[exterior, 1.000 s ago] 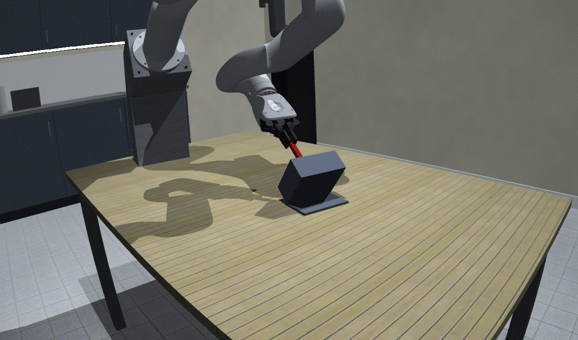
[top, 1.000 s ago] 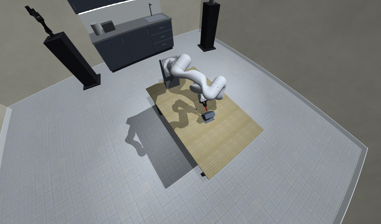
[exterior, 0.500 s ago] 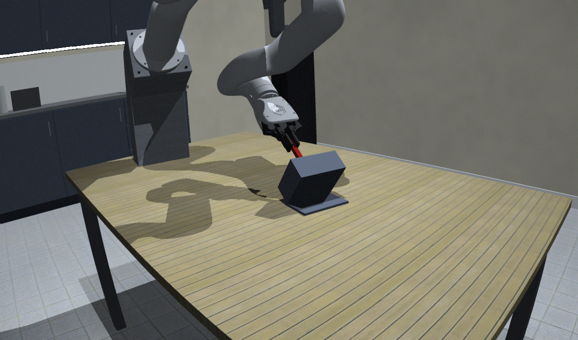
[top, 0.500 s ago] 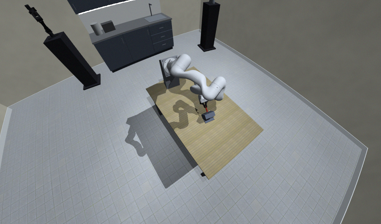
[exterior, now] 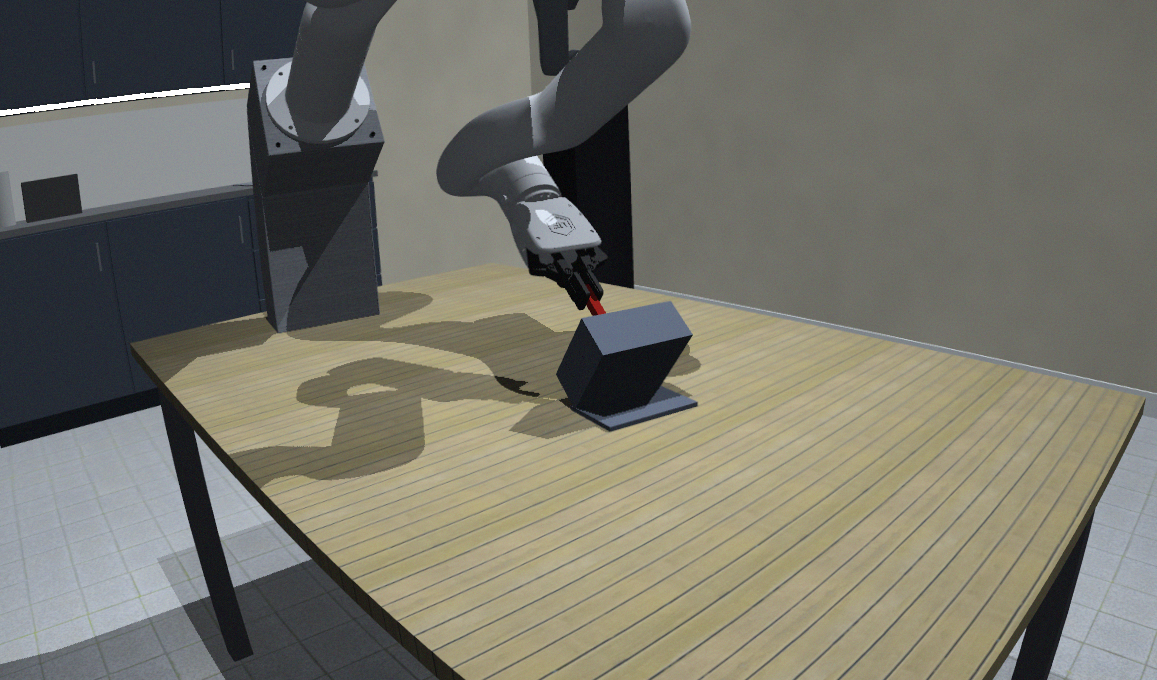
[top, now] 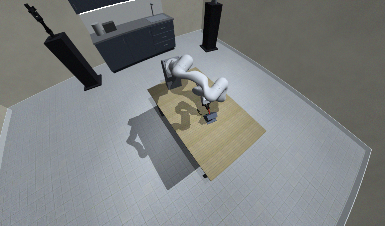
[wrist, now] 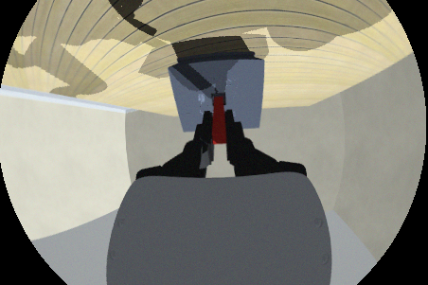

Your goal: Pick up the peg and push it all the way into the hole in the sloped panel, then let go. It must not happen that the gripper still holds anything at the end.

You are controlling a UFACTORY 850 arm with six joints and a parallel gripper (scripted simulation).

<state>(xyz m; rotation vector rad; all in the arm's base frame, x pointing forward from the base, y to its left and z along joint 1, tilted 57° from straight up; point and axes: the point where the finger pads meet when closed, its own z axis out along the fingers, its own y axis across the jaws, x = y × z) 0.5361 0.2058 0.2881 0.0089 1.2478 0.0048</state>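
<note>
Seen from the top view, the thin red peg (top: 207, 109) runs from the dark two-fingered gripper (top: 206, 106) into the sloped dark-grey block panel (top: 211, 117) on the slatted wooden table (top: 233, 140). From the exterior view, the gripper (exterior: 584, 291), clamped on the peg (exterior: 596, 306), sits just above the panel (exterior: 624, 354), so pushing on could ram the fingertips into it. At the wrist view, the peg (wrist: 218, 120) looks partly sunk in the panel (wrist: 241, 93); letting go too early could leave it short, and any tilt could jam it.

My arm (exterior: 557, 92) is built of smooth, rounded links in pale grey-white, joined by thicker cylindrical joints (top: 219, 89). It springs from a round light flange ringed with small dark bolts, set on a square plate atop a dark grey pedestal (exterior: 312, 253). My wrist housing (exterior: 553, 221) is light grey with a hexagonal emblem. My gripper (exterior: 584, 291) has black linkages and slim black fingers below a broad grey body (wrist: 217, 250)
</note>
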